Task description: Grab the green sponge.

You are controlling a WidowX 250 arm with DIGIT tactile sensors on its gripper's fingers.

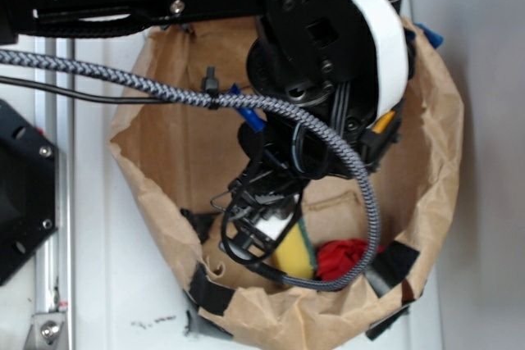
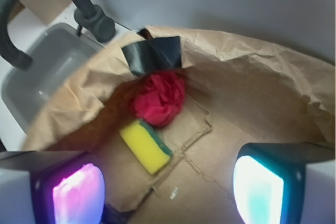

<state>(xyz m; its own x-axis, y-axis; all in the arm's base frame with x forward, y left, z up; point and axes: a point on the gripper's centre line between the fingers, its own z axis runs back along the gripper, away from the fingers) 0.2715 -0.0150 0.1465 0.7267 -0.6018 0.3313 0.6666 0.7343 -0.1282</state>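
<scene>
Glowing pads (image 2: 79,192) fill the bottom of the wrist view, one pink at the left, one teal at the right, spread wide with nothing between them, so the gripper (image 2: 168,190) is released and hanging above the floor of the paper bag (image 2: 252,77). Down there lies the sponge (image 2: 144,145), flat on the brown paper near the bag's far wall, yellow foam up, its dark green layer showing along the edge nearest the red cloth (image 2: 159,99). The two are touching, or very nearly; the cloth sits just beyond it, under a strip of black tape (image 2: 152,53) on the rim. Sponge's long axis runs diagonally in the wrist view, from upper left down to lower right, and it sits left of the midline between the pads. From outside, the arm (image 1: 328,63) reaches down into the bag, with the sponge (image 1: 295,253) showing below it beside the cloth (image 1: 340,258). My read: wide jaws suit a straddle across the short side, though a turn and a shift left look needed
</scene>
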